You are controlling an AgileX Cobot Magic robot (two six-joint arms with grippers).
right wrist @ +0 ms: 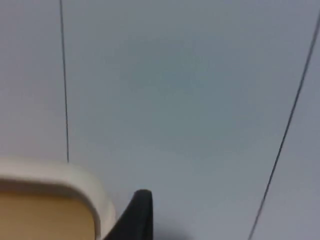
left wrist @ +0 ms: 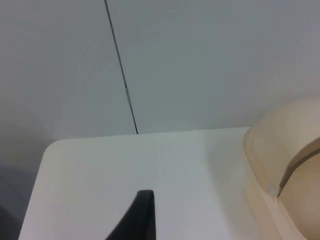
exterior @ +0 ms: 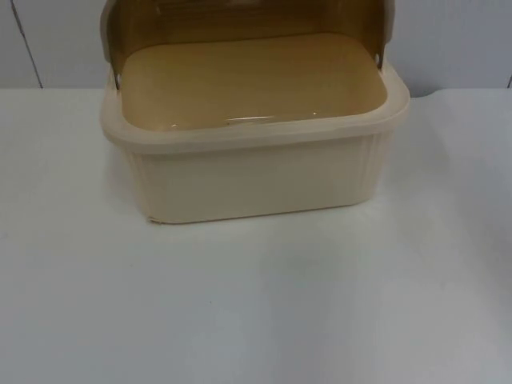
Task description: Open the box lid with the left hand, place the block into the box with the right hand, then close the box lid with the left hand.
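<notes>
White tabletop (exterior: 256,304), grey partition wall (left wrist: 200,60) behind. Cream box (exterior: 256,152) with lid (exterior: 240,20) raised, well below and away from both grippers. Cannot tell how either's jaws stand.

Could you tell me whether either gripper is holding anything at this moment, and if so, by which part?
Nothing is seen held. The left gripper is over the white table beside the box; the right gripper is high above the table, away from the box's rim.

cream ribbed box (exterior: 256,180), opaque cream lid (exterior: 240,24), white table (exterior: 256,304).
</notes>
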